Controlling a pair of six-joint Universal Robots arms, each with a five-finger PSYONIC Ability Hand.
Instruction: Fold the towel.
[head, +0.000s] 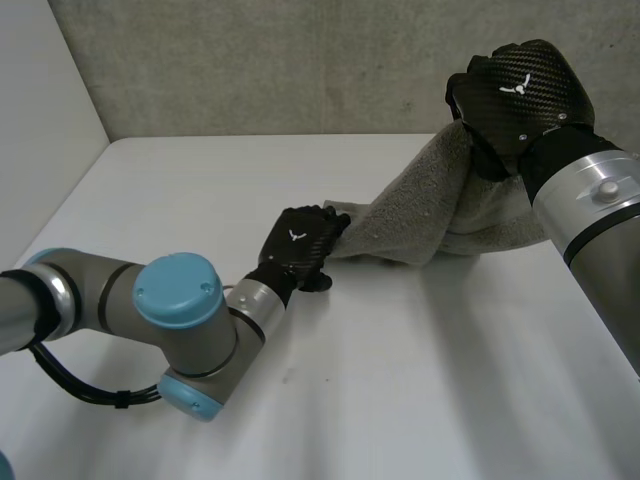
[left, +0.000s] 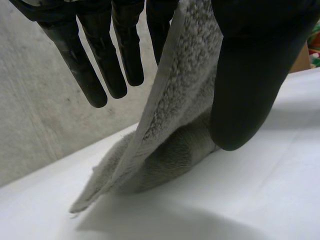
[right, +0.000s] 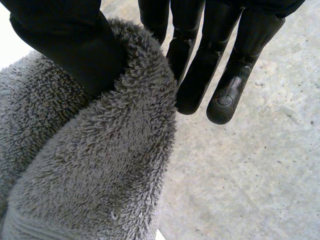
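One grey towel (head: 430, 215) is strung over one white table (head: 400, 380), its lower folds resting on the surface, with the left hand (head: 298, 245) pinching a low edge between thumb and straight fingers and the right hand (head: 520, 90) clamping a raised end the same way. Thick, soft and limp, the cloth looks light and likely to sag wherever unsupported, so corners or hems seem the surest places for the two hands to hold.

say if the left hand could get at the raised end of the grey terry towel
Probably not as things stand: the left hand is itself pinching the low end of the grey terry towel by the white table, and the right hand is clamped over the raised end.
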